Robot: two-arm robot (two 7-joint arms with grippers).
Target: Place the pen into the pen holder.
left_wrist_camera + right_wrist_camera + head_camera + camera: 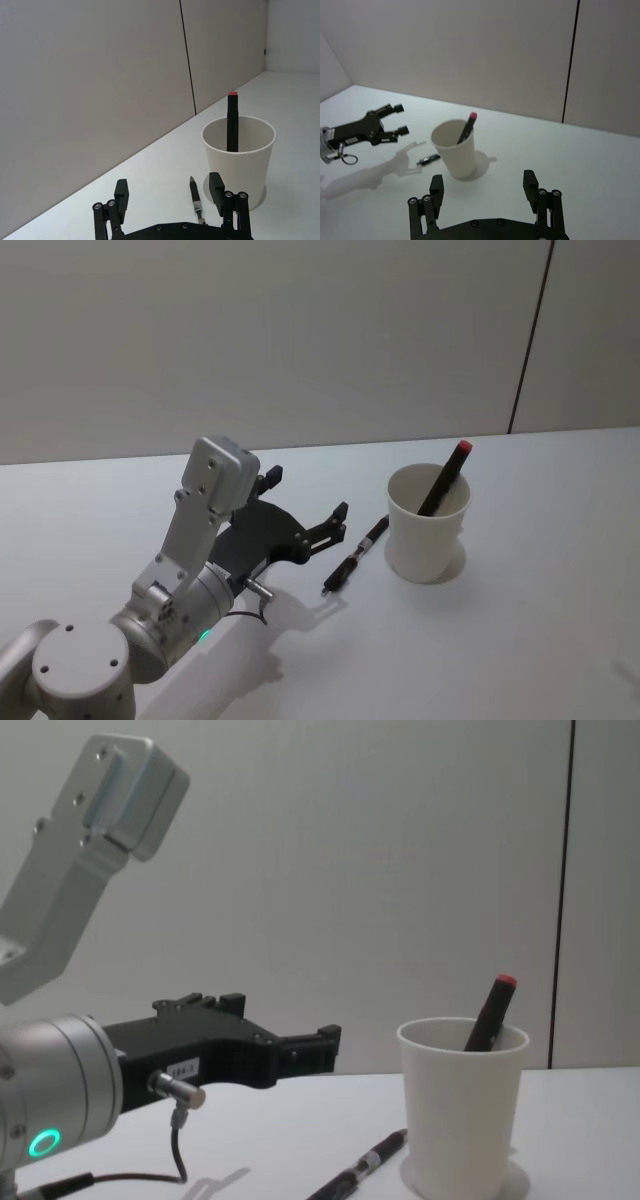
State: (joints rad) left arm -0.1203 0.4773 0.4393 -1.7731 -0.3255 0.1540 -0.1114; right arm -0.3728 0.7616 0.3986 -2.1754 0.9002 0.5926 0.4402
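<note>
A black pen (pixel 357 555) lies on the white table just left of the pen holder (pixel 428 525), a white paper cup. A second black pen with a red end (pixel 447 478) stands tilted inside the cup. My left gripper (pixel 307 494) hovers open just left of the lying pen, holding nothing. In the left wrist view the pen (pixel 196 200) lies between the left gripper's (pixel 168 190) fingers, nearer one of them, with the cup (pixel 239 160) behind it. My right gripper (pixel 483 185) is open and holds nothing, back from the cup (pixel 455 155).
The white table (pixel 540 640) ends at a grey wall with a dark vertical seam (pixel 530 335). A thin cable (pixel 178 1155) hangs under the left wrist.
</note>
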